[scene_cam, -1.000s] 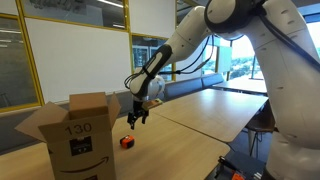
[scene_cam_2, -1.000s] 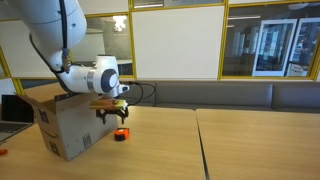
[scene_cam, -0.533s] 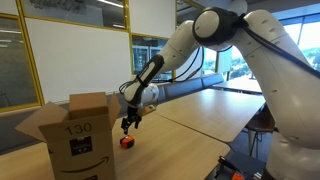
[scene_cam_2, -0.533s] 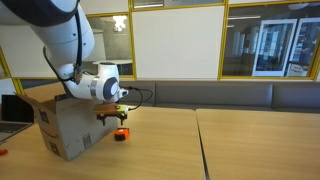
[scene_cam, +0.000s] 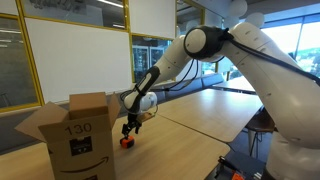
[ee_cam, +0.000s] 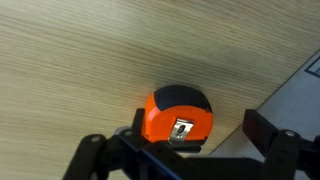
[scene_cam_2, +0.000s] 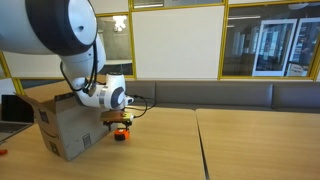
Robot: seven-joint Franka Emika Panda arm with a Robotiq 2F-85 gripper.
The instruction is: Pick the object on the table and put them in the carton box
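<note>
An orange and black tape measure (ee_cam: pixel 176 115) lies on the wooden table, next to the open carton box (scene_cam: pixel 75 130). It shows in both exterior views (scene_cam: pixel 126 142) (scene_cam_2: pixel 121 135). My gripper (ee_cam: pixel 190 140) is open and hangs straight over the tape measure, with one finger on each side of it and no grip. In both exterior views the gripper (scene_cam: pixel 128 130) (scene_cam_2: pixel 119 123) sits just above the tape measure, right beside the box (scene_cam_2: pixel 62 125).
The wooden table (scene_cam_2: pixel 160 150) runs wide to the side away from the box, with a seam to a second tabletop (scene_cam_2: pixel 260 140). A laptop (scene_cam_2: pixel 12 110) stands behind the box. Glass walls and benches are at the back.
My gripper has come down toward the table and now sits low over the tape measure. The tape measure and box have not moved.
</note>
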